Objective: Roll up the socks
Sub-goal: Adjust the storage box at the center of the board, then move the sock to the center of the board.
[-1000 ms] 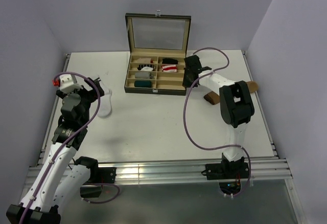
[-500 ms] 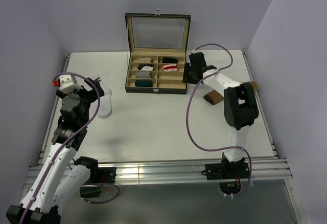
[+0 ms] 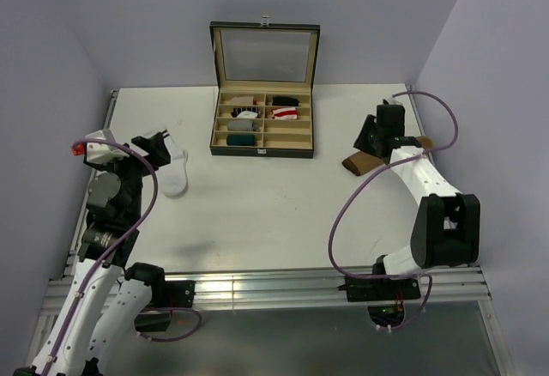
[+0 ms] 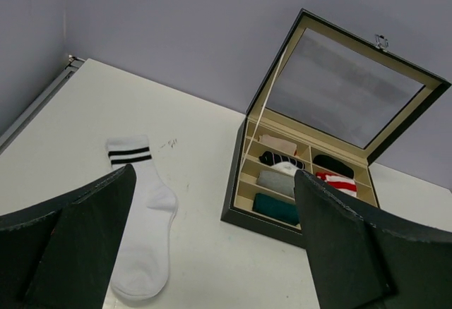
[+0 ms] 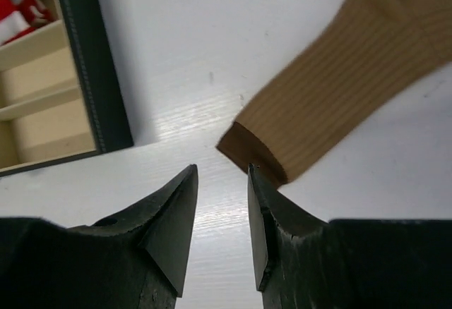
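Observation:
The white sock with two dark cuff stripes [image 3: 176, 174] lies flat at the table's left, also in the left wrist view [image 4: 141, 231]. My left gripper [image 3: 160, 142] hovers over its cuff end, jaws wide open and empty [image 4: 214, 175]. The tan-brown sock [image 3: 367, 162] lies flat at the right, its dark cuff just ahead of my right gripper [image 5: 222, 169]. My right gripper [image 3: 369, 140] is above that cuff, jaws a little apart with nothing between them. The red-and-white striped sock [image 3: 286, 114] sits in a compartment of the box, also seen in the left wrist view [image 4: 336, 182].
An open black box [image 3: 262, 148] with a glass lid [image 3: 265, 54] stands at the back middle, holding black, grey and teal bundles. Its near right corner shows in the right wrist view [image 5: 92, 76]. Grey walls close both sides; a metal rail [image 3: 257, 286] runs along the near edge.
My right arm has swung away from the box to the right and now sits over the tan sock's cuff. My left arm has risen slightly.

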`<move>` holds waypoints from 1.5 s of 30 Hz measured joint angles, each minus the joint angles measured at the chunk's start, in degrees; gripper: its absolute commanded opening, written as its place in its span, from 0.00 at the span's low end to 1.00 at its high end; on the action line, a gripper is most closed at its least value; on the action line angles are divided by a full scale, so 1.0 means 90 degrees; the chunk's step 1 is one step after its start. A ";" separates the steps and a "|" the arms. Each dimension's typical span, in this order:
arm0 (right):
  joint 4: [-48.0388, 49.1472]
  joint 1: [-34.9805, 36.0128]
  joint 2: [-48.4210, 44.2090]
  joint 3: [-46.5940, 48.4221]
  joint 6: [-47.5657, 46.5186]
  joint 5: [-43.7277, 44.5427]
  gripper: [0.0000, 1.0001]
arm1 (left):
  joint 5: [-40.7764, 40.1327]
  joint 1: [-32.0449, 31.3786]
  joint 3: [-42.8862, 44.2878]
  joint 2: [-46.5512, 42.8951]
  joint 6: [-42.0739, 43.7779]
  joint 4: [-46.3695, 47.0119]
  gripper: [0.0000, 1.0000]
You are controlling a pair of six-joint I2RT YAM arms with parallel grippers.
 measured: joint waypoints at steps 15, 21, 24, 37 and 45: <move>-0.0401 -0.0457 0.1581 0.0168 -0.0678 -0.0272 0.36 | -0.0180 0.0000 0.0000 0.0044 0.0002 -0.0027 0.99; -0.0651 -0.0398 0.2042 0.0372 -0.0869 -0.0243 0.36 | -0.0182 -0.0017 0.0000 0.0087 0.0000 -0.0100 1.00; -0.0867 -0.0175 0.2042 0.0430 -0.0930 -0.0202 0.36 | -0.0180 -0.0039 0.0000 0.0141 0.0000 -0.0112 1.00; -0.1700 0.2322 0.2040 0.0525 -0.0617 -0.0753 0.39 | -0.0172 -0.0075 0.0000 0.0270 0.0000 -0.0153 0.99; -0.1302 0.3789 0.1999 0.0355 0.0199 -0.1200 0.44 | -0.0172 -0.0092 0.0000 0.0270 0.0000 -0.0153 0.99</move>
